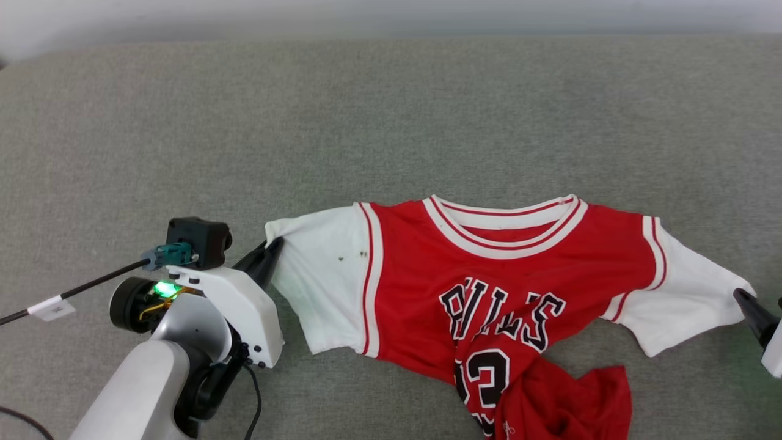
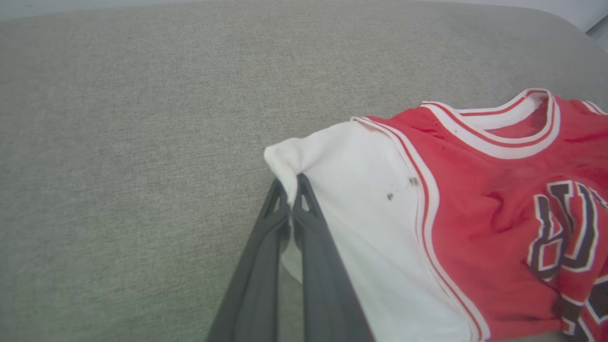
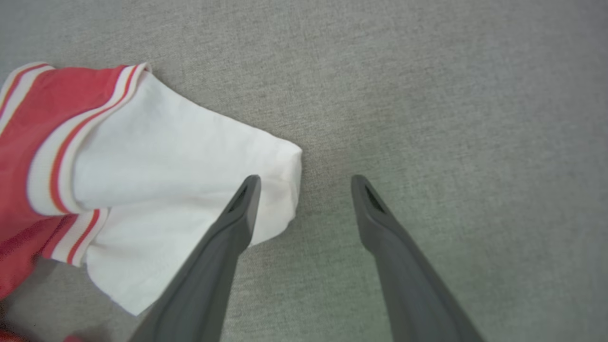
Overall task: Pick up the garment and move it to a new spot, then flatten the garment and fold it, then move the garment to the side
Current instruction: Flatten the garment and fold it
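Pinching left fingers (image 2: 290, 184): I have them closed tight on the outer corner of a white sleeve, and the cloth puckers into a small peak at my tips.
Right fingers (image 3: 304, 183): spread wide, holding nothing. One tip sits over the cuff end of the other white sleeve and the other over bare grey cloth. I cannot tell whether either touches.
Sleeve on my left (image 1: 324, 287): white, pulled out toward my closed tips, with a few small dark specks (image 1: 351, 255) near its red-and-white striped seam.
Sleeve on my right (image 1: 684, 299): white, stretched toward the bench's right edge, its end reaching into the gap between my open tips.
Garment (image 1: 507, 275): red jersey lying front up on the near half of the bench, right of the middle. Its striped collar (image 1: 504, 226) points to the far edge and both sleeves are spread sideways.
Lettering (image 1: 501, 311): black with white outline, creased across the chest, with the number (image 1: 486, 376) twisted below it.
Lower part (image 1: 568, 397): bunched and folded over itself by the near edge, not flat.
Bench (image 1: 391, 110): covered in grey woven fabric.
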